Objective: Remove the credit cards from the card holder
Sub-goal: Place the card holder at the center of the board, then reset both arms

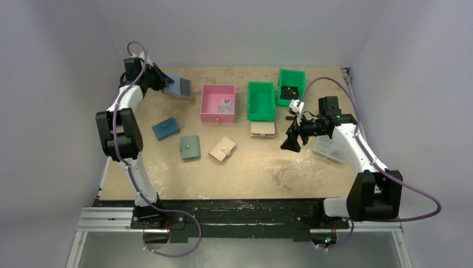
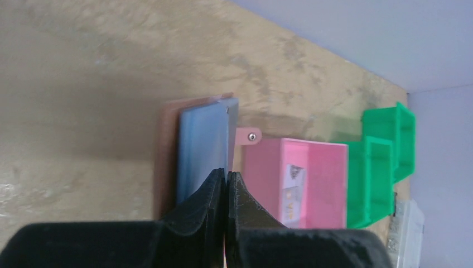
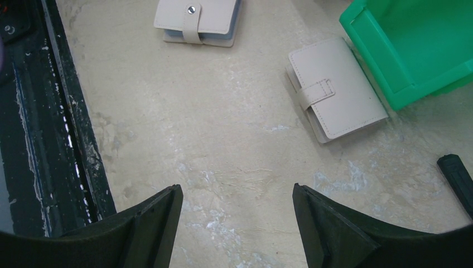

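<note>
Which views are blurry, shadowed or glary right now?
Top external: even, diffuse light, faint shadows, no glare, small items low in detail. Left wrist: the left gripper is dark and blurred up close, and a broad soft shadow lies on the table left of the card holder, whose blue lining is fairly sharp. Right wrist: tabletop sharp, right gripper underexposed.

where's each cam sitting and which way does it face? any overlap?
Top external: above, behind the bases, looking down on the table; left arm and right arm show.
Left wrist: on that arm, facing the open card holder and pink bin; its shut claw shows.
Right wrist: on that arm, facing down at two beige wallets and a green bin; its open claw shows.
Shared: top and left wrist both see the pink bin; top and right wrist, the wallets.
</note>
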Tool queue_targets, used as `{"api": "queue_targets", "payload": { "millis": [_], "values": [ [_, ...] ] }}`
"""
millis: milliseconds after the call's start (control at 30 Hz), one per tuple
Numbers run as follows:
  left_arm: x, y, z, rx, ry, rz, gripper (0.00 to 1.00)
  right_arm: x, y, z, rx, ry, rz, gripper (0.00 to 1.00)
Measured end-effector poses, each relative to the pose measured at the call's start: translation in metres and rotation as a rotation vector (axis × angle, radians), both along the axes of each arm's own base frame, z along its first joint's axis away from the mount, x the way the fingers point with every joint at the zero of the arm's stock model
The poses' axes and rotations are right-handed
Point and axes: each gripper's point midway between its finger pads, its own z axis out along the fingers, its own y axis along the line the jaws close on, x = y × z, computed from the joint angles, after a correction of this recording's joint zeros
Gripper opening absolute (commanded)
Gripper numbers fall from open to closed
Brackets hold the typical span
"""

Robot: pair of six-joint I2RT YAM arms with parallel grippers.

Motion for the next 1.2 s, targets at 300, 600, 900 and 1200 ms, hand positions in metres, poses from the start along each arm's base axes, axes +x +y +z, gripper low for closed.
{"api": "queue_targets", "payload": {
  "millis": [300, 600, 900, 1200],
  "values": [
    [-0.005, 0.060, -0.116, 0.001, 0.284, 0.105, 0.32, 0.000, 0.000, 0.001, 0.000, -0.005, 0.000, 0.81],
    [-0.016, 0.115, -0.050, 0.191, 0.227, 0.281, 0.78, 0.002, -0.004, 0.007, -0.002, -0.030, -0.017, 0.81],
    [-0.119, 0.109, 0.079, -0.001, -0.105, 0.365, 0.97, 0.017, -0.033, 0.044, -0.016, -0.187, -0.160, 0.87],
    [-0.175, 0.015, 0.048, -0.252, -0.015, 0.104, 0.99, 0.057, -0.096, 0.128, -0.020, -0.359, -0.552, 0.99]
  ]
}}
